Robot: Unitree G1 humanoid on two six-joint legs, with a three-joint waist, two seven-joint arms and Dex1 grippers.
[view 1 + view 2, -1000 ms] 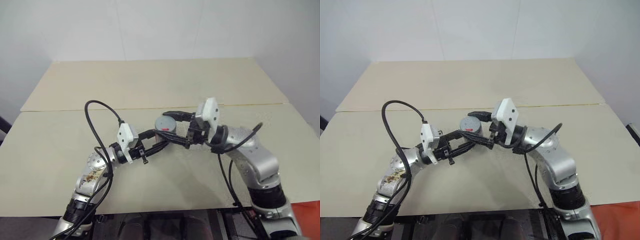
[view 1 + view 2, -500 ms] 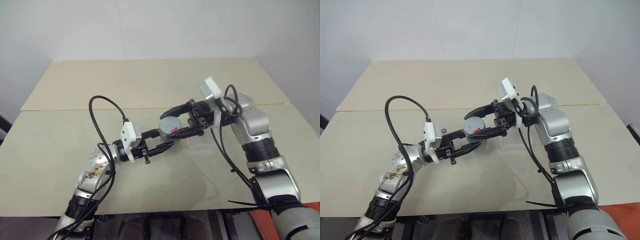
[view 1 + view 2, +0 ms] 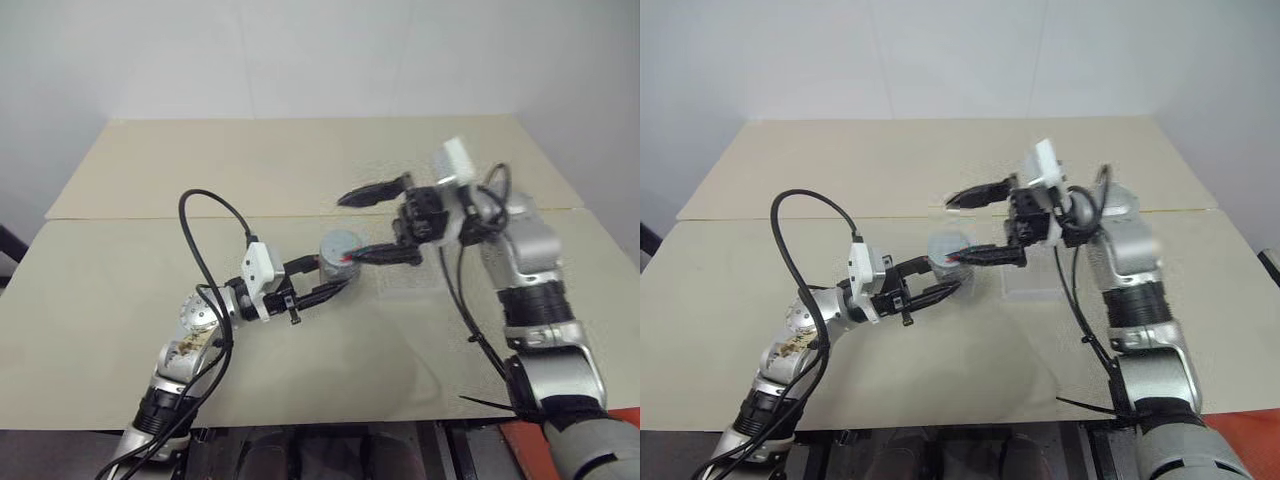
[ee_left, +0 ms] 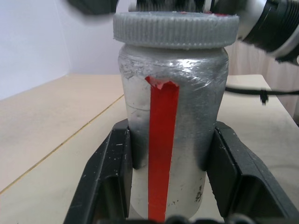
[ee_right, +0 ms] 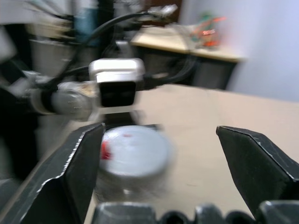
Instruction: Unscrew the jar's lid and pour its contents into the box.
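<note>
My left gripper (image 4: 170,140) is shut on the silvery-grey jar (image 4: 173,116), which has a red strip down its side and stands upright above the table. The ribbed grey lid (image 4: 175,29) sits on top of the jar (image 3: 340,255), with a red mark on it. Just to the right of the lid (image 5: 135,151), my right gripper (image 3: 368,222) is open, one finger above lid level and one beside it, touching nothing. The clear box (image 3: 1035,295) lies on the table below the right gripper. The contents are hidden inside the jar.
The beige table (image 3: 300,170) has a seam (image 3: 150,218) running across it behind the arms. Black cables (image 3: 200,250) loop over the left arm and hang by the right forearm (image 3: 470,320). White walls stand behind the table.
My right gripper has let go of the lid, opened wide and drawn back up and to the right. The left gripper has held the jar in place, lid still on.
</note>
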